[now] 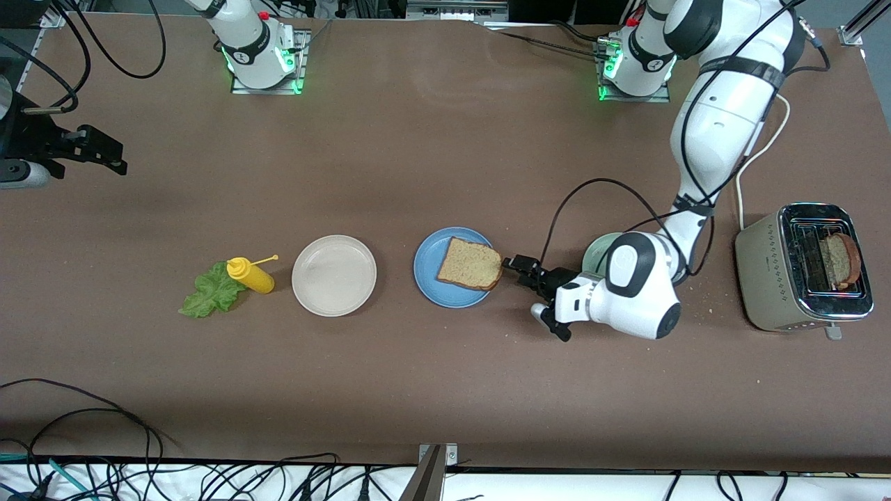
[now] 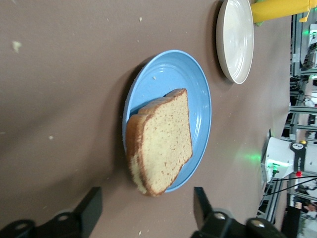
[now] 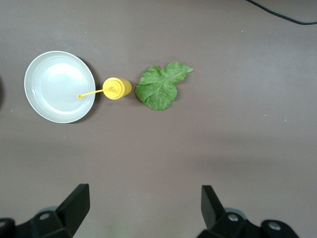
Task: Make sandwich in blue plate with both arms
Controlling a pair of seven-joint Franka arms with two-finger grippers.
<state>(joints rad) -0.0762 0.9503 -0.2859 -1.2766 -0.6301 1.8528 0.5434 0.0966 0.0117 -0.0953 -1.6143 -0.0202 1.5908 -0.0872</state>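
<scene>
Bread on the plate
A square, grainy bread slice (image 1: 470, 264) lies on the round blue plate (image 1: 428, 275). The left hand (image 1: 521, 268), fingers apart, is just beside it; the right hand (image 3: 143, 208) waits with its fingers apart too.

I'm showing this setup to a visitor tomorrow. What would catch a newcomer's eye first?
Probably the bread slice lying on the blue plate mid-table, with the left end effector open right beside it. Next, the toaster at the left arm's end of the table, a second slice standing in its slot. The right end effector waits, open, high over the table's edge.
</scene>
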